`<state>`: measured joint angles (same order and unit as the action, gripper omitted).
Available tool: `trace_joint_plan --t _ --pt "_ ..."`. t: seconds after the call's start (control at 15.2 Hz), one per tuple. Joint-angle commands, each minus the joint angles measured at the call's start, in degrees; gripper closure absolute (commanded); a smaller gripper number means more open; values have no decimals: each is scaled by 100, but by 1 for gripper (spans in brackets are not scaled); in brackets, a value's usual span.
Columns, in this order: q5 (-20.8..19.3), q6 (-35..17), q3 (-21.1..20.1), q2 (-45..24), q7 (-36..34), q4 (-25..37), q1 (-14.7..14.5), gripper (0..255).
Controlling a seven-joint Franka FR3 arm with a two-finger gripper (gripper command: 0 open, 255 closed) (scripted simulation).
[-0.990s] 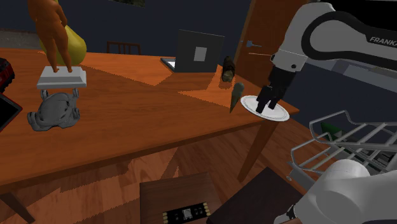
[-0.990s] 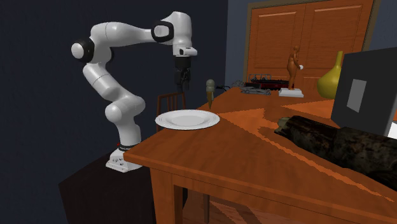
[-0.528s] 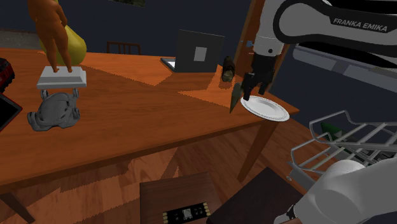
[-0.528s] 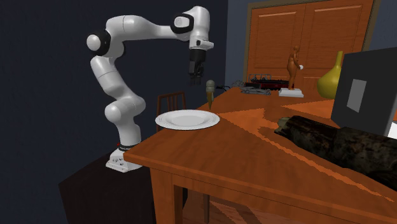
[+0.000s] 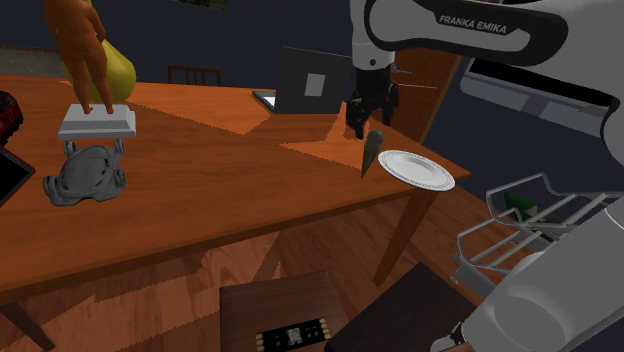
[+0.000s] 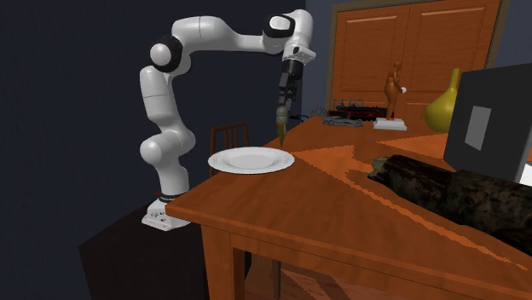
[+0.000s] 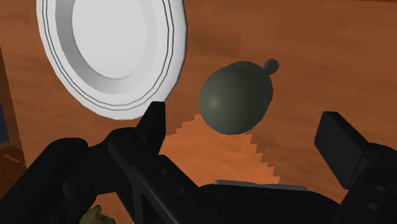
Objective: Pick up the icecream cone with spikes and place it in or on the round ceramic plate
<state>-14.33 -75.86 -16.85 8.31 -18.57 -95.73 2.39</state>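
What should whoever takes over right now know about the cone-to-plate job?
Gripper: open, hanging just above the ice cream cone, fingers apart and not touching it.
Cone: standing on the wooden table, beside the white plate, not on it.
Plate: bare, near the table's corner.
Done: gripper lined up over the cone.
Left: lower, close on the cone, lift it, set it on the plate.

On the desk, right of centre in the shoulder view, the ice-cream cone stands upright just left of the plate at the desk's corner. The gripper hangs directly above the cone, with a screen behind.
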Motion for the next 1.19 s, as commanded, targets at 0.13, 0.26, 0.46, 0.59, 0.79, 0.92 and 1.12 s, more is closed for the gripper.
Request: trace_joint_plan --t 0.13,0.26,0.46,0.59,0.79,0.92,1.12 --pt "-19 -274 38 87 -21 -374 22 0" --pt "-5 -437 71 164 -11 -602 36 0" --pt "-2 -483 80 185 -9 -667 40 0" --pt "-2 -483 80 185 -9 -667 40 0" --pt "-2 -482 80 184 -9 -665 40 0" --pt "-2 -482 80 184 -9 -665 40 255" --pt "-2 -482 80 185 -9 -665 40 255"
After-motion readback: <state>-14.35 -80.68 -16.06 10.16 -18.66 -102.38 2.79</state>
